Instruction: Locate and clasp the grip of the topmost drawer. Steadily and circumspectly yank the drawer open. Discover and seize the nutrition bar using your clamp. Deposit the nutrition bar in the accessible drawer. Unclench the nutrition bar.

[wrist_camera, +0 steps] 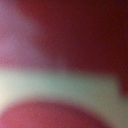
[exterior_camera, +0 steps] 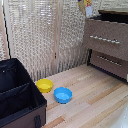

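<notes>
The topmost drawer [exterior_camera: 106,33] of the dark brown dresser stands pulled out at the exterior view's right, its dark inside [exterior_camera: 111,19] showing above the wide front. The nutrition bar [exterior_camera: 89,10], a yellow-orange packet, hangs in the air over the drawer's end nearest the exterior view's left. The clamp [exterior_camera: 87,4] is mostly cut off by the picture's top edge, only white bits of the arm show, and it appears shut on the bar. The wrist view is a blur of red-brown and pale surfaces, too close to make out.
A lower drawer [exterior_camera: 110,62] is shut below. A yellow bowl [exterior_camera: 44,85] and a blue bowl [exterior_camera: 63,94] sit on the wooden floor. A black fabric box [exterior_camera: 17,97] stands at the exterior view's left. A woven screen [exterior_camera: 45,35] forms the back.
</notes>
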Robot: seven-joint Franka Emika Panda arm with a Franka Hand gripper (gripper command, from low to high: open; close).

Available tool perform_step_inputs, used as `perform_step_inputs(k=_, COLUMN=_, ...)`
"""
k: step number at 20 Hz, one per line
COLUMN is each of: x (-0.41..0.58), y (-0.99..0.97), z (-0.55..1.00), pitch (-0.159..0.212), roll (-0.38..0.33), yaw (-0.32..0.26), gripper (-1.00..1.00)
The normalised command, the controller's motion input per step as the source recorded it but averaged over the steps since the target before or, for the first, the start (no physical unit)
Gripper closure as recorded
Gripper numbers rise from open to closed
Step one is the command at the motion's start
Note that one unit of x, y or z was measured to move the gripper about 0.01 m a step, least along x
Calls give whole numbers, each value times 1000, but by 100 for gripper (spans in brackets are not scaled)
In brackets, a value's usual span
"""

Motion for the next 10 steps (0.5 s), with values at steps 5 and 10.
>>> perform_step_inputs(k=5, x=0, y=-505, z=862, pitch=102, roll=-34, yaw=-2, gripper=100)
perform_step_inputs(k=10, x=-114, y=-710, z=675, pitch=20, roll=-18, yaw=68, gripper=100)
